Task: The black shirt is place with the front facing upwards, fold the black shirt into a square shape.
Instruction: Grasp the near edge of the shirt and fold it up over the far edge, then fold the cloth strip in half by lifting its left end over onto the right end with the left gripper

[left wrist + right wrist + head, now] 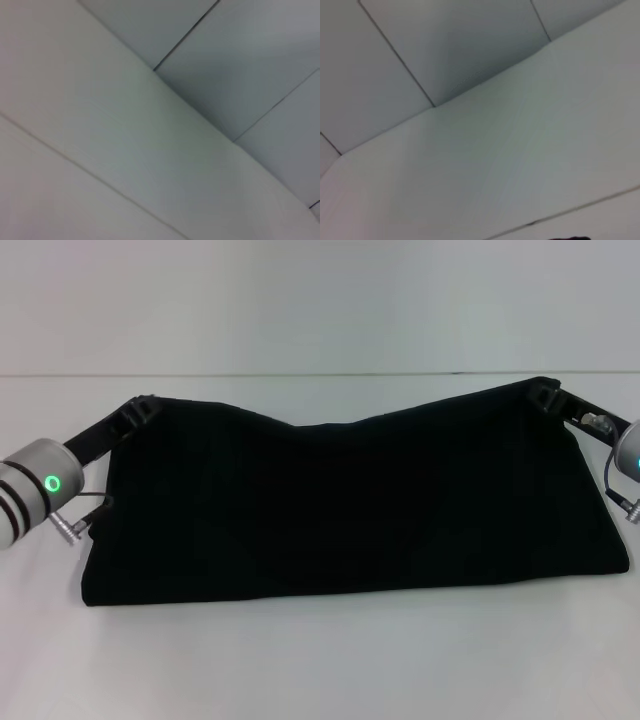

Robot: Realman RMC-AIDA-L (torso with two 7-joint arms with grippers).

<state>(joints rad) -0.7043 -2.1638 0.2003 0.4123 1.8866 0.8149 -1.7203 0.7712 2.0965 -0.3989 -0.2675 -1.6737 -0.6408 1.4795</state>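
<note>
Black fabric shirt (pixel 350 505) hangs stretched between my left claw (pixel 140 412) and right claw (pixel 547 395), each pinching an upper corner, lower edge resting on the white surface (pixel 320 660).

The left wrist view shows the pale white surface (pixel 100 165) running diagonally across the picture. Beyond its far edge stand grey-white wall panels (pixel 240 65), divided by thin dark seams (pixel 185 37). A faint line crosses the surface nearer the camera.
</note>
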